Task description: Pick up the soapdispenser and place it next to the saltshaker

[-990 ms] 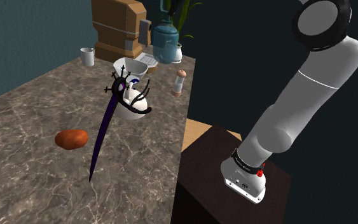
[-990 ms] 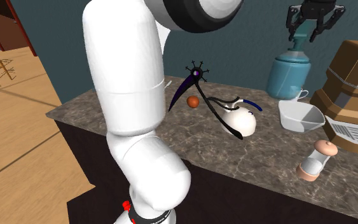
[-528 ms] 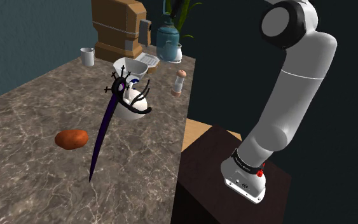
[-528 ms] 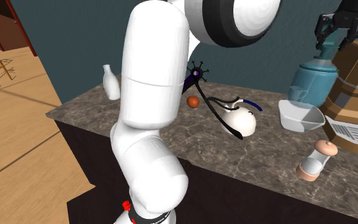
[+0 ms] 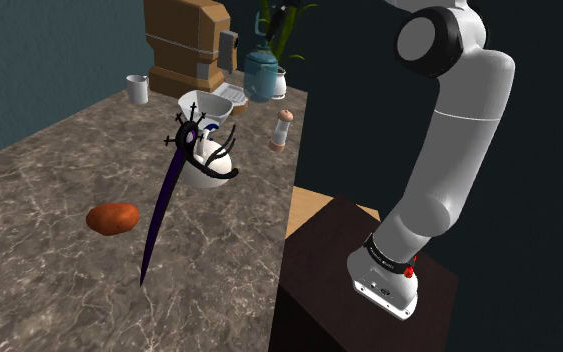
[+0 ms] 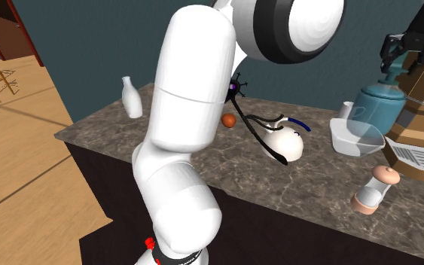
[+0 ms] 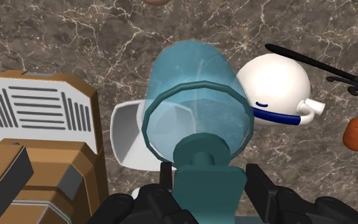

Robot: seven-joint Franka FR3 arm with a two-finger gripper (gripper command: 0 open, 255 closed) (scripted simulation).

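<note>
Marble-patterned counter (image 5: 49, 280) ran under everything, with a dark blue wall behind it. Reading the second exterior view from its left: a white bottle (image 6: 131, 98) stood near the far corner, then an orange lump (image 6: 229, 120), then a round white vessel (image 6: 285, 143) with black strands across it, then a white bowl (image 6: 351, 138). Just past the bowl was the soap dispenser (image 6: 376, 109), a teal bottle standing upright with its pump at the top and a brown machine (image 6: 421, 132) close on its far side. The saltshaker (image 6: 372, 192) stood well apart from it, toward the counter's near edge, with the bowl's corner lying between the two.

The gripper (image 7: 210, 188) came straight down over the pump. In the wrist view its two black fingers sat either side of the pump head, which filled the gap between them, so I judged them clamped on it. The bottle's long axis ran in line with the gripper, directly below the jaws. Whether its base had left the counter could not be made out.

From there the carry would likely run toward the near edge and past the bowl.
</note>
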